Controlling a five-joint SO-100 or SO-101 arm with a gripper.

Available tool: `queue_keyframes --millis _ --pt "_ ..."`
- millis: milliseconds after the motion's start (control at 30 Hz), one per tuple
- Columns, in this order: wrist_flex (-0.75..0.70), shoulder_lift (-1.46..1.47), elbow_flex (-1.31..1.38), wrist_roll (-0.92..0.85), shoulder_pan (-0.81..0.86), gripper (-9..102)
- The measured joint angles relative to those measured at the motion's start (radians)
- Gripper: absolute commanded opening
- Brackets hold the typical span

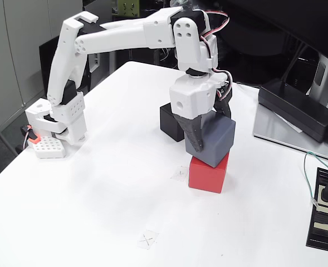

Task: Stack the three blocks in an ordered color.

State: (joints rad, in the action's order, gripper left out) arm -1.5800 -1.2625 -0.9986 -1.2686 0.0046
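Fixed view, one moment. Your end effector (pixel 200 139) points straight down, its dark fingers (pixel 192 133) closed on the grey block (pixel 214 142), one finger on the near-left face and the other behind at the far side. The grey block sits on the red block (pixel 208 173), turned slightly about the vertical so its edges do not line up with the red one's (it overhangs a little on the left). Being cubes, neither has a long axis to note. The black block (pixel 169 123) stands on the tabletop (pixel 97 194) just behind the stack, partly hidden by the end effector. All three look matte and plain, similar in size.

The tabletop is white, with two faint taped X marks (pixel 147 240) toward its near edge. A flat black power brick (pixel 297 108) lies near the right edge, and a black power strip (pixel 323 208) nearer the near-right corner. Grey cabinets (pixel 13 50) stand beyond the left edge.
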Motion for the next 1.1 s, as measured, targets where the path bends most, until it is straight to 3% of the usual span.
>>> queue_keyframes --millis 700,1100 --pt "0.000 0.000 0.000 0.000 0.000 34" --pt "0.000 -0.002 0.000 0.000 0.000 34"
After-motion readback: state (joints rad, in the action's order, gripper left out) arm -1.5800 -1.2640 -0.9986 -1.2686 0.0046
